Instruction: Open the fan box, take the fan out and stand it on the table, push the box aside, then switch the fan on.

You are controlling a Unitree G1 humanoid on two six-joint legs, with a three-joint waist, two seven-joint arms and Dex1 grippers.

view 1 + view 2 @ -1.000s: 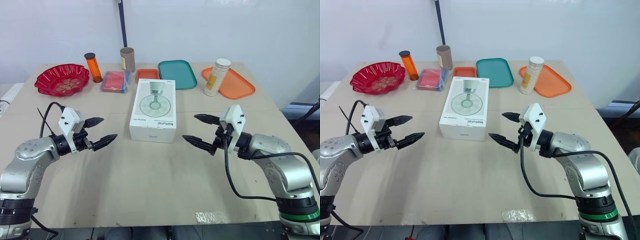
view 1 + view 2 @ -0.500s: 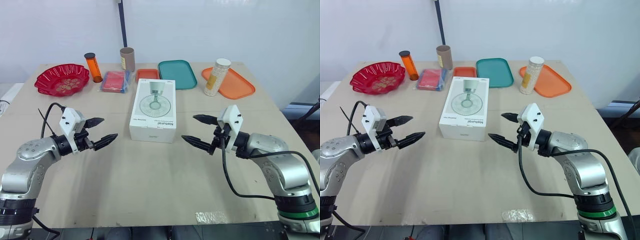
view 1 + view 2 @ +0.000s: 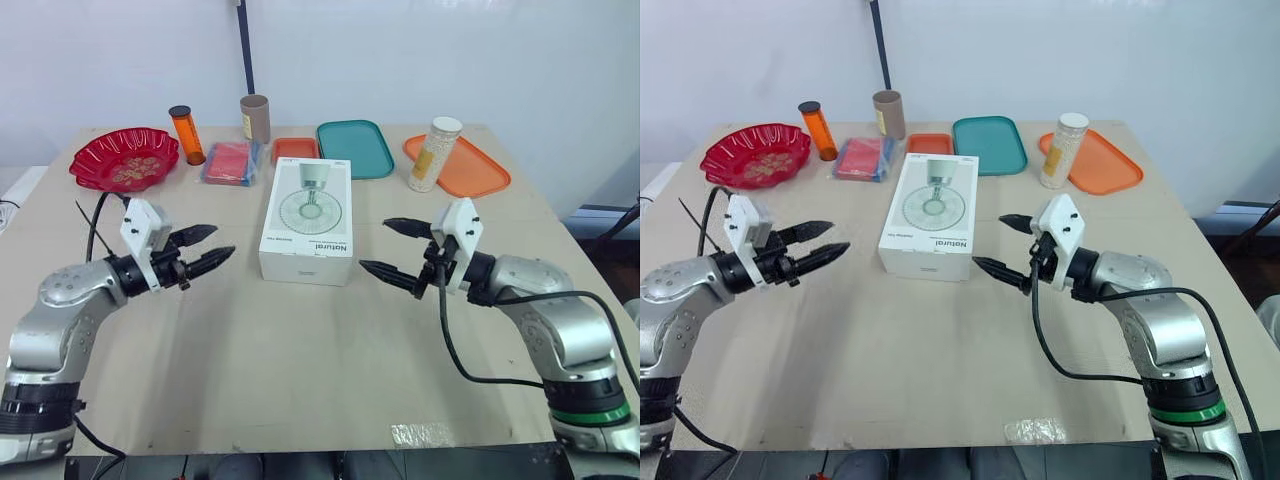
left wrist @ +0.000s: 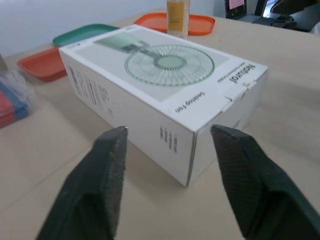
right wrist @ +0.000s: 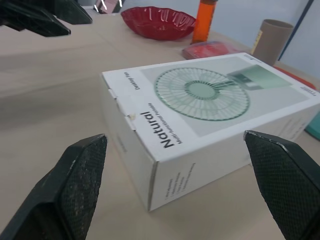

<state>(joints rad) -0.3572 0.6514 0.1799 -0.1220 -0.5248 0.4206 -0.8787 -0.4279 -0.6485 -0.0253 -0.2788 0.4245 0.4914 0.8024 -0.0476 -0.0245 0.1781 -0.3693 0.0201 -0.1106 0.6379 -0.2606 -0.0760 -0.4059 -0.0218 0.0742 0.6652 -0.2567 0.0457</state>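
The white fan box (image 3: 308, 220), closed and printed with a fan picture, lies flat at the middle of the table. My left gripper (image 3: 224, 240) hovers open to the left of the box, pointing at its left side with a gap between. My right gripper (image 3: 373, 244) hovers open just to the right of the box's near right corner, fingers spread wide. In the left wrist view the box (image 4: 160, 80) lies beyond the two fingers (image 4: 107, 170). The right wrist view shows the box's near end (image 5: 150, 150) between its fingers (image 5: 85, 165), untouched.
Along the back edge stand a red bowl (image 3: 125, 158), an orange bottle (image 3: 186, 134), a brown tube (image 3: 255, 118), a red and blue packet (image 3: 232, 162), a small orange tray (image 3: 294, 149), a teal tray (image 3: 355, 147) and an orange tray (image 3: 470, 168) with a tall jar (image 3: 434, 154).
Both grippers have drifted inward and a little away from me, toward the box. The left gripper's fingers stand slightly closer together. The box has not moved.
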